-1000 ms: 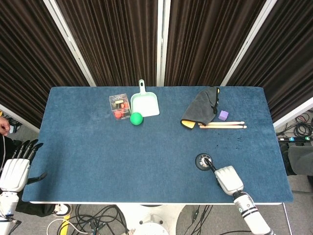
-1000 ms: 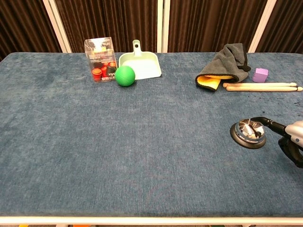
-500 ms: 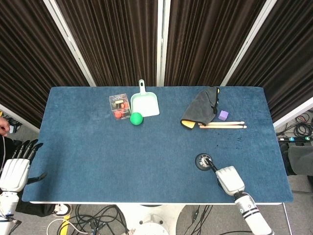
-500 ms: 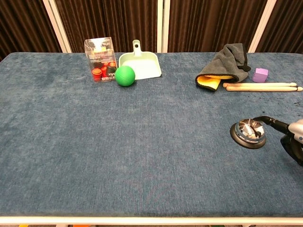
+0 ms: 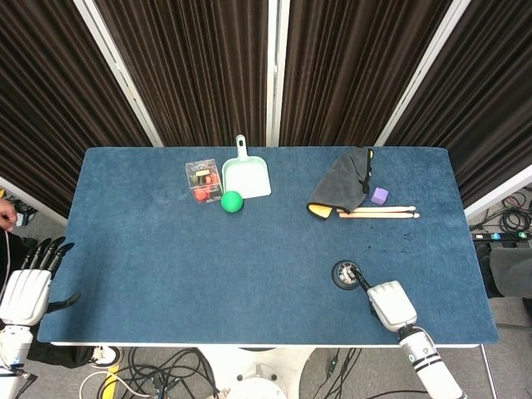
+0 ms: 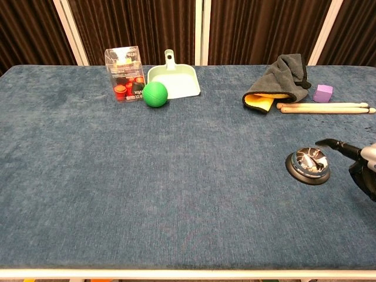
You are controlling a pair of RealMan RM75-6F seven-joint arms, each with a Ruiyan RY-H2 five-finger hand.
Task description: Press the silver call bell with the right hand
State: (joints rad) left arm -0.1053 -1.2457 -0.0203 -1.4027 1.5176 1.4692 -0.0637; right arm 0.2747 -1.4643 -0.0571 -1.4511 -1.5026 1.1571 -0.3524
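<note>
At the lower right of the head view, the right robot hand [image 5: 391,302] extends one dark finger toward the silver call bell [image 5: 346,274], its tip just above the bell's rim; it holds nothing, and I cannot tell how the other fingers lie. The left robot hand [image 5: 27,287] hangs off the blue bench [image 5: 166,274] at lower left, fingers apart. Farther back lie drumsticks [image 5: 378,213], a grey cloth [image 5: 342,192] and a green ball [image 5: 232,201].

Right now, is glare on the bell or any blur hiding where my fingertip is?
Chest view: bell dome shows mottled reflections, but the dark fingertip is sharp, above its right edge; the right robot hand is cut by the frame. Head view: even light, no blur, bell small.
</note>
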